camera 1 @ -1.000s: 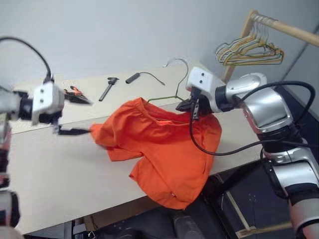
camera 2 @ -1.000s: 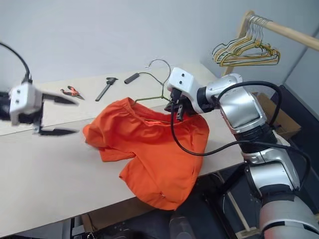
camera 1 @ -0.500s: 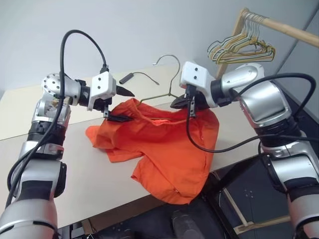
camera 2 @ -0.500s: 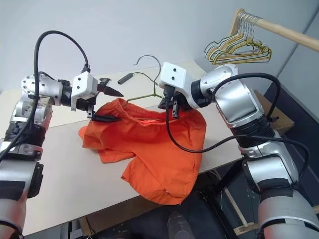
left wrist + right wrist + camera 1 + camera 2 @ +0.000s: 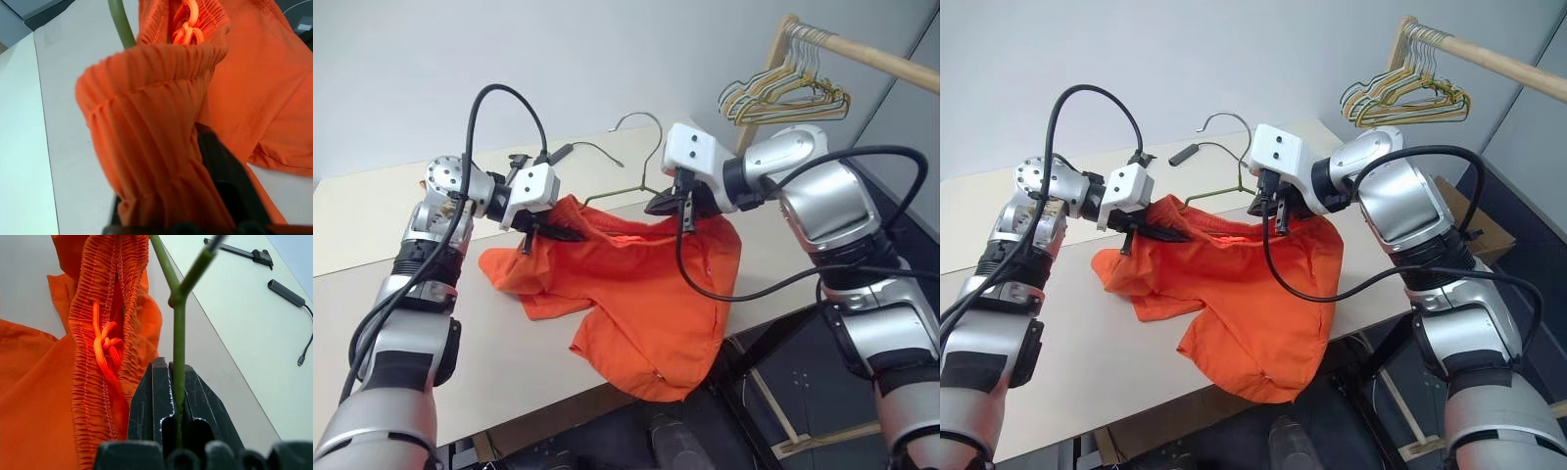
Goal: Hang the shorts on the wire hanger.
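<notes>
On the left side of the pale table point(image 5: 372, 225), the left gripper point(image 5: 560, 233) reached in toward the near end of the shorts' point(image 5: 646, 294) gathered waistband. Its black fingers point(image 5: 230, 181) were closed on a fold of that elastic band (the left wrist view showed orange fabric bunched over and around one finger). From there the shorts spread across the middle of the table, bright orange, with one leg hanging over the front edge. The knotted orange drawstring point(image 5: 105, 345) lay inside the open waistband, which stood slightly raised between the two grippers.

Farther back on the table, behind the shorts, lay a small black tool point(image 5: 517, 160) and a black cylindrical handle with a thin cable point(image 5: 560, 152).

Toward the right, the wire hanger point(image 5: 643, 157) rose from the far end of the waistband, its silvery hook curving above the table and its olive-green wire running down beside the fabric. The right gripper point(image 5: 677, 206) was clamped on that green wire; the right wrist view showed the wire point(image 5: 179, 352) pinched between the two black fingers point(image 5: 146, 401), just beside the waistband.

At the far right, a wooden rail point(image 5: 862, 54) carried a bunch of gold and pale wire hangers point(image 5: 783, 96), well apart from the table's work.
</notes>
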